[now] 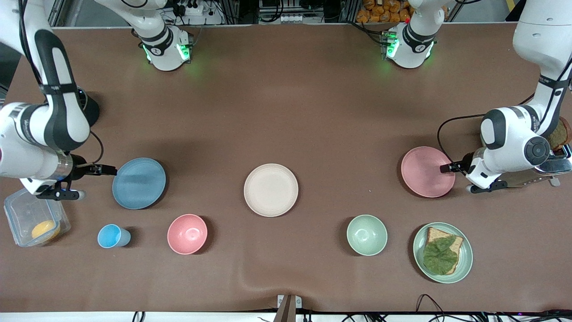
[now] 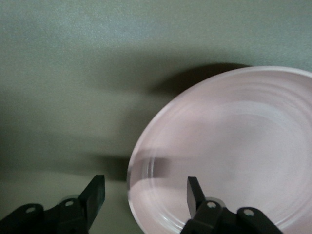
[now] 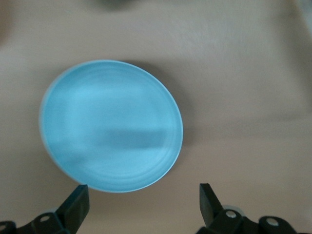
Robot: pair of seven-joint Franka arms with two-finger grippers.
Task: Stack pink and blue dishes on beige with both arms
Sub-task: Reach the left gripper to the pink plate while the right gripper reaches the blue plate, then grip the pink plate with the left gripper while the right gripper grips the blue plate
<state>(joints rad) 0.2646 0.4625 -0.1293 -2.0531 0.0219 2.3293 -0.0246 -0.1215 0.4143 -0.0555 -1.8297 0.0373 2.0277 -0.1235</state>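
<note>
Green plate (image 1: pixel 442 253): nearest the front camera, toward my left arm's end of the tabletop (image 1: pixel 286 112); it carries a slice of bread (image 1: pixel 443 255) with a green leaf on top.
Green bowl (image 1: pixel 367 235): beside that plate, toward the middle.
Pink bowl (image 1: pixel 187 234): in the same near row, toward my right arm's end.
Blue cup (image 1: pixel 110 236): beside the pink bowl, standing upright.
Clear box (image 1: pixel 22 210): at my right arm's end, with something orange inside.
Beige plate (image 1: pixel 271 189): flat in the middle of the tabletop, bare, well apart from the other two plates.
Blue plate (image 1: pixel 139 183) (image 3: pixel 111 126): flat on the tabletop toward my right arm's end, farther from the camera than the cup.
Right gripper (image 1: pixel 105 169) (image 3: pixel 144 202): raised over the blue plate's edge; my jaws are spread wide and hold nothing.
Pink plate (image 1: pixel 427 171) (image 2: pixel 229 151): toward my left arm's end, farther from the camera than the green plate.
Left gripper (image 1: pixel 447 168) (image 2: pixel 146 195): at the pink plate's edge; my jaws stand apart with the rim between them, one finger over the plate and one outside it, not yet pinching.
Toaster (image 1: pixel 556 164): at my left arm's end, partly hidden by the arm.
</note>
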